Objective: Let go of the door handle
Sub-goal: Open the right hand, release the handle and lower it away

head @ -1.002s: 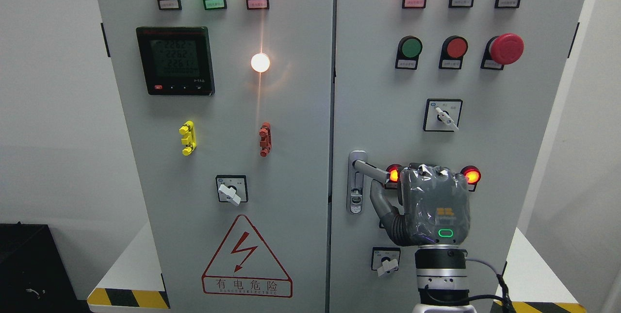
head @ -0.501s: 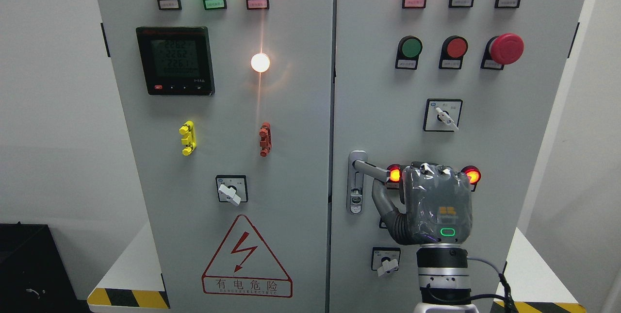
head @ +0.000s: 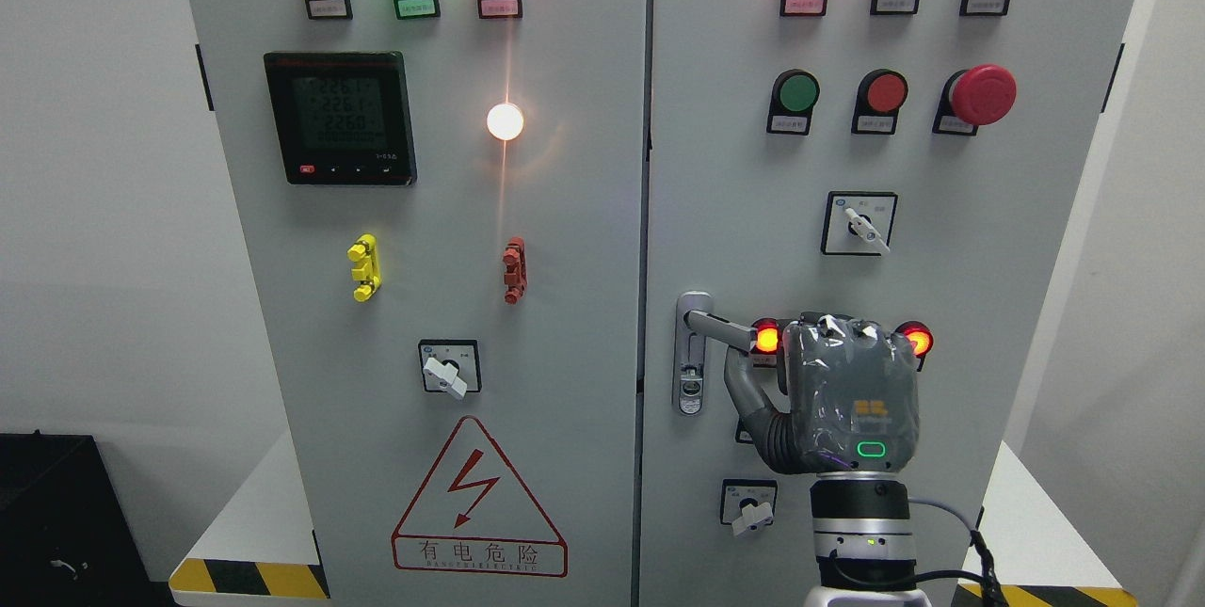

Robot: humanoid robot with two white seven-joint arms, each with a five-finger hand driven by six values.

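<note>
The right hand (head: 852,400) rises from the bottom edge right of the middle, its back turned to the camera, flat against the lower part of the right door (head: 988,306). The handle (head: 720,327) sits on that door's left edge, near the seam between the two doors. Its lever runs from the pivot at the top of the lock plate (head: 693,353) out to the right and slightly downward, so its long axis lies nearly level, and its free end shows just to the upper left of the hand. The thumb (head: 744,391) curves up beneath the lever, close under it; whether it touches cannot be told. The other fingers are hidden behind the palm, so whether the hand grips the lever or has already let go cannot be told. The handle thus lies up and to the left of the palm. Judging from this, freeing it calls for the hand to draw back toward the robot and down to the right, away from the lever's end. The left arm is out of view, so the right hand is the only one near.

Counted: one handle, one hand, two doors, three rotary switches, one meter (head: 340,118), one red mushroom button (head: 982,94).
</note>
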